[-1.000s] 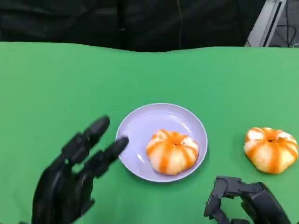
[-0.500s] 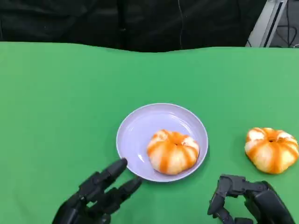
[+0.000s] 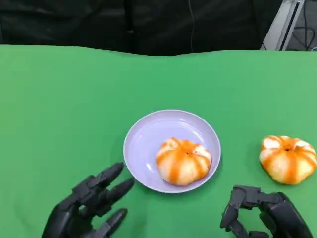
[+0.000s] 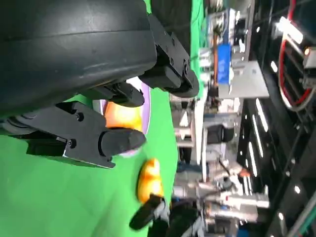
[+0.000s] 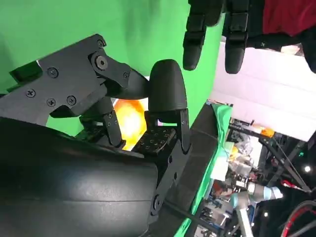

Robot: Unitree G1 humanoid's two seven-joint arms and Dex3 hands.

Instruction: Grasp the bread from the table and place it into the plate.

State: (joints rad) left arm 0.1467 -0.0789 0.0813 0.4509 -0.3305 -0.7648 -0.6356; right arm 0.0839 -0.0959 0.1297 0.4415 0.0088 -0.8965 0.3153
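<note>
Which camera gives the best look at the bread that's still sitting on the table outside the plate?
The head view: the loose bread lies whole and unblocked on the green table, right of the plate. The left wrist view shows it small, as an orange lump. In the right wrist view, fingers hide most of an orange bread.

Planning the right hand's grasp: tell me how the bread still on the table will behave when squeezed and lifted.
The bread on the table looks puffy, so probably soft and light. Its glossy orange stripes may be slick. Its low dome shape seems unlikely to roll.
</note>
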